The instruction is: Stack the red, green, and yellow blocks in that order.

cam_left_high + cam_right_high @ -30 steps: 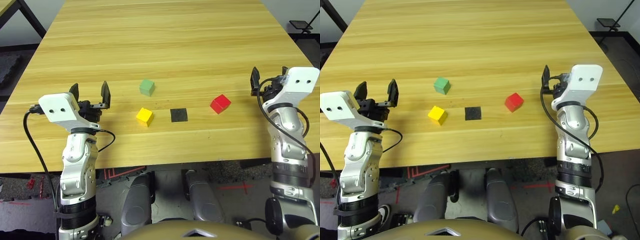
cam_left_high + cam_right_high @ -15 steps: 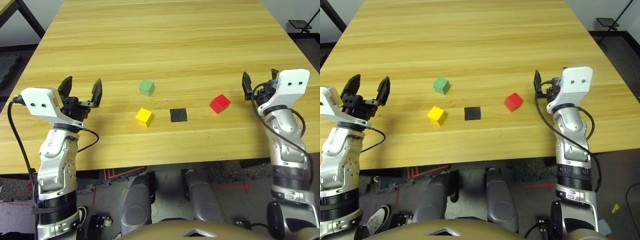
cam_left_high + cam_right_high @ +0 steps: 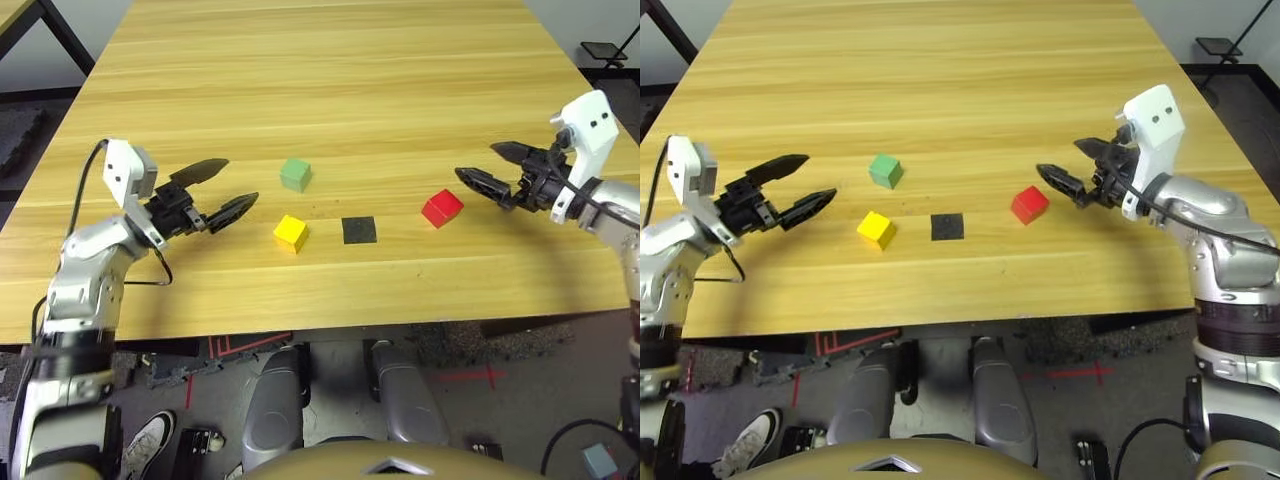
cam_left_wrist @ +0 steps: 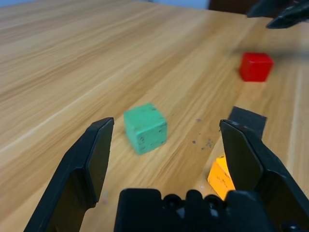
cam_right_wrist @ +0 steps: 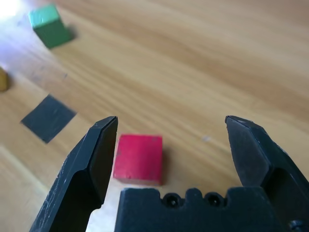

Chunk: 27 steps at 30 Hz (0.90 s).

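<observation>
Left claw (image 3: 232, 188), right claw (image 3: 480, 166) gaping, pointing inward.

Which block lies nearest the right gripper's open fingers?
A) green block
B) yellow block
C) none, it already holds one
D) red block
D: the right gripper points, open and empty, at the red block; the green block and yellow block lie beyond the black square patch.

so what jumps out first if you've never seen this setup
Three small cubes near the table's middle: a green block farthest back, a yellow block nearer, a red block to the right. A flat black square patch lies between yellow and red. The open left gripper and open right gripper point inward.
</observation>
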Motion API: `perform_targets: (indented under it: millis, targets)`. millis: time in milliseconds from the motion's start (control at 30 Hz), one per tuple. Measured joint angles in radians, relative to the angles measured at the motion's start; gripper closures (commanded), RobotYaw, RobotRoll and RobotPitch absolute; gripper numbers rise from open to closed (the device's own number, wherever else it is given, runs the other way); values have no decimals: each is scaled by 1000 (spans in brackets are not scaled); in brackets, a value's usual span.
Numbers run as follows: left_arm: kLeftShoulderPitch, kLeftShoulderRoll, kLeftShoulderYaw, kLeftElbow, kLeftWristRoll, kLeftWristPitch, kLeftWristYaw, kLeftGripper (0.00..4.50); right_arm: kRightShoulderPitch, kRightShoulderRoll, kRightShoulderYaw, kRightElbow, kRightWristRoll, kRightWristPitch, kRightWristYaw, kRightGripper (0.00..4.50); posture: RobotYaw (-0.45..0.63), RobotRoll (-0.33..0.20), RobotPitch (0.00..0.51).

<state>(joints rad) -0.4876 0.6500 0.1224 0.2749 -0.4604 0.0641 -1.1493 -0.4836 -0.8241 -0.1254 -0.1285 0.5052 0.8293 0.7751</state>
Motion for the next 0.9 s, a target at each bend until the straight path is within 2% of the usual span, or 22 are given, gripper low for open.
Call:
perform_targets:
  millis: [133,367,900]
  targets:
    - [-95,1,-40,101,27,-43,-103,47,-5,-5,60,0,-13,26,15,0,303,-98,215]
    - [-113,13,-69,78,21,-6,-225,47,-7,23,128,2,-71,32,-8,0,312,-93,217]
    - [-101,16,-70,-77,2,98,-216,47,72,99,185,15,-197,-79,-44,0,349,-74,225]
